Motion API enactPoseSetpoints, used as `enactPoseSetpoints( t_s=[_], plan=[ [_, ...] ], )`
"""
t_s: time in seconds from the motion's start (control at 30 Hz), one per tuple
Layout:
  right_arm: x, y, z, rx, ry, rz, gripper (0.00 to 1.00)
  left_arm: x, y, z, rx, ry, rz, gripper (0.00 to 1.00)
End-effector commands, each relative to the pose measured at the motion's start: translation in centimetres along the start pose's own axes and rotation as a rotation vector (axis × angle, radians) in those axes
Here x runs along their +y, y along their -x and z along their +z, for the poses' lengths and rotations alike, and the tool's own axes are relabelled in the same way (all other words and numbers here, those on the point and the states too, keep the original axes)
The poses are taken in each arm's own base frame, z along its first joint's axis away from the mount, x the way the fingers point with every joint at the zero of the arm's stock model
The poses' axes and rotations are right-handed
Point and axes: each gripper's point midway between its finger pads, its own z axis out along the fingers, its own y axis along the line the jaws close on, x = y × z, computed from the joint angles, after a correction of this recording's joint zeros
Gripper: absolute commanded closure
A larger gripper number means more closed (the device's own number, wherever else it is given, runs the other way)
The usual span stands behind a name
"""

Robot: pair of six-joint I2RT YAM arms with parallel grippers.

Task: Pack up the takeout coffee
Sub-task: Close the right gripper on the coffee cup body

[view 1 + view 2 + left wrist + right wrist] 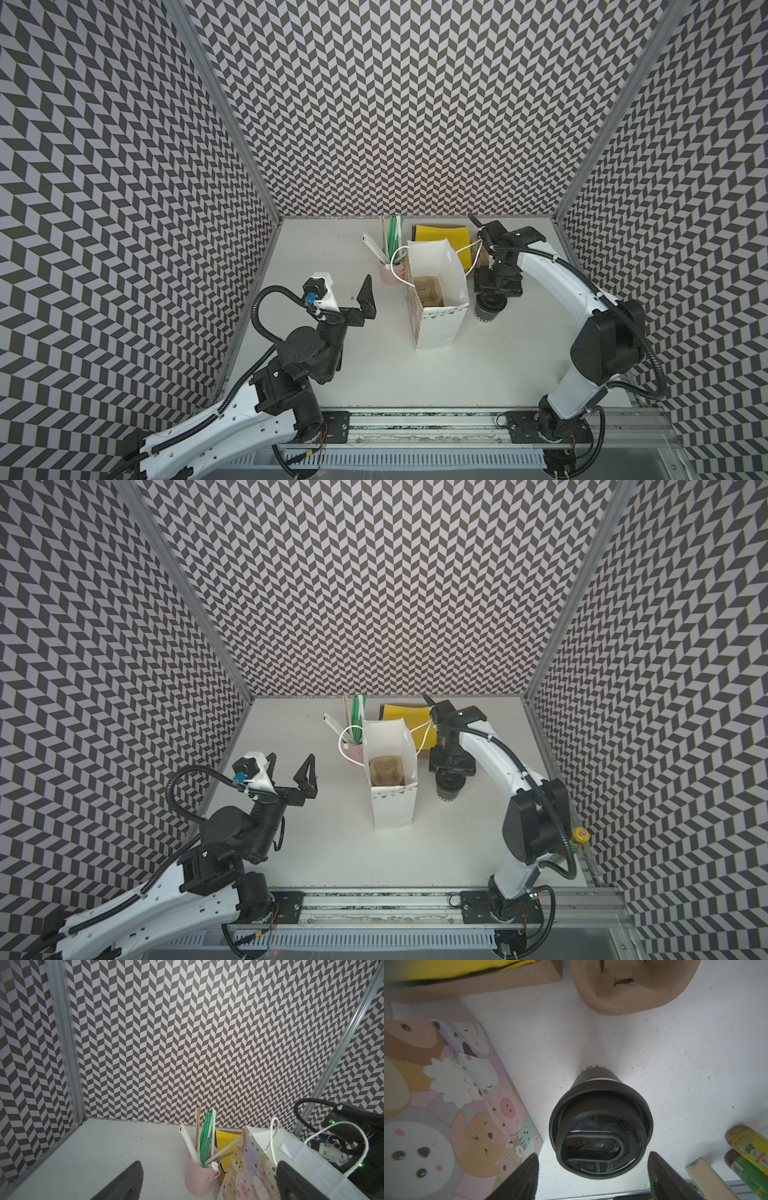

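cup (600, 1122) just under right gripper (592, 1156), centred between its fingers (525, 1176), untouched | upright, axis vertical, lid up | jaws wide, empty

White left arm (216, 428) and right arm (561, 282), black joints, ribbed black cables (256, 311); left hand (291, 757) has black triangular fingers (368, 297).

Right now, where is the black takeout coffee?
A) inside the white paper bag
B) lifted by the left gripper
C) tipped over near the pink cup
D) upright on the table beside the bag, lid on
D: the takeout coffee stands lidded on the table next to the paper bag, below the right gripper, whose jaws are open and clear of it.
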Motion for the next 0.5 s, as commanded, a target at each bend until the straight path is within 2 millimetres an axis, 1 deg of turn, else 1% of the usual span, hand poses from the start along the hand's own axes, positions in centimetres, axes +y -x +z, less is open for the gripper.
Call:
enactPoseSetpoints(
  t_s=[0.0,0.27,0.37,0.47],
  plan=[
    [-0.9,0.0,0.3,-0.002,-0.046,0.007,0.2,0.1,0.7,0.0,-0.005,0.011,0.001,0.0],
    [-0.5,-1.0,1.6,0.054,-0.03,0.004,0.2,0.0,0.6,0.0,-0.001,0.013,0.008,0.0],
    [-0.9,-0.9,1.8,0.049,-0.049,0.008,0.2,0.0,0.6,0.1,0.003,0.012,0.013,0.0],
    [-0.9,-0.6,1.5,0.037,-0.049,0.011,0.21,0.0,0.5,0.1,0.003,0.015,0.013,0.0]
  ],
)
